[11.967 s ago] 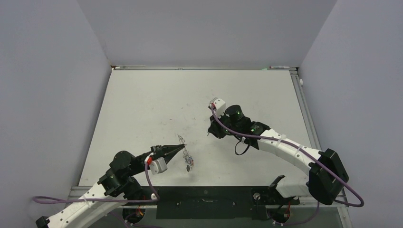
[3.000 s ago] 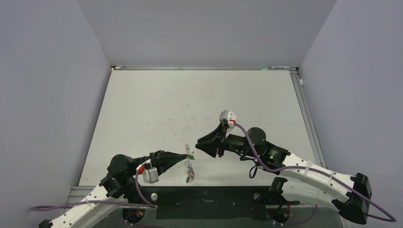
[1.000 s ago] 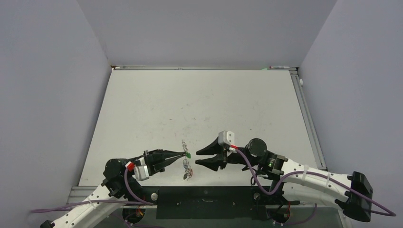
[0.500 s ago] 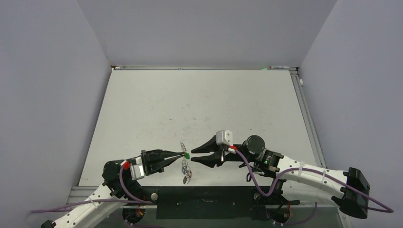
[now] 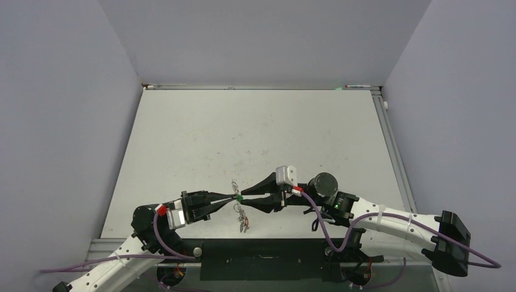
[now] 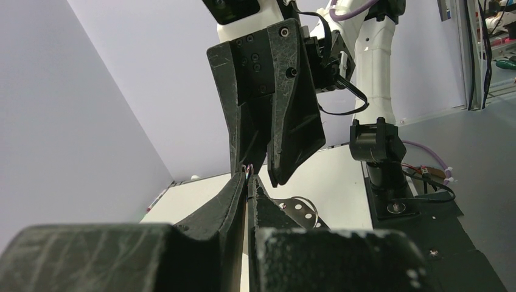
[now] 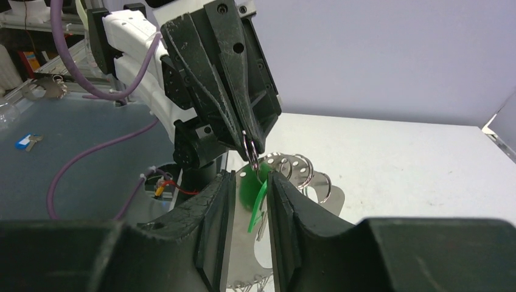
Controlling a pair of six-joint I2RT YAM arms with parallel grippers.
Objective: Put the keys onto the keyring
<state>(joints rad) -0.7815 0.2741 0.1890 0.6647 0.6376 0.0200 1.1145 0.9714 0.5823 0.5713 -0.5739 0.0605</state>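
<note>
My left gripper (image 5: 233, 196) is shut on a small split ring (image 6: 249, 170) of the keyring (image 5: 242, 216) and holds it above the table near the front edge. The keyring shows as a flat silver piece with a row of holes and several split rings (image 7: 293, 168); it also shows in the left wrist view (image 6: 298, 210). A key with a green tag (image 7: 248, 186) hangs from the held ring. My right gripper (image 7: 251, 180) is open, its fingers on either side of the green tag (image 5: 240, 197), tip to tip with the left gripper (image 7: 251, 143). The other keys' tags are too small to tell.
The white table (image 5: 255, 134) has grey walls on the left, right and back. The black base bar (image 5: 261, 252) runs along the near edge. A small blue-tagged thing (image 7: 27, 141) lies off the table, beside the left arm's base.
My right gripper has moved left to meet the left gripper's tips and now straddles the green tag. The left gripper has kept its hold; the hanging keyring has swung slightly.
</note>
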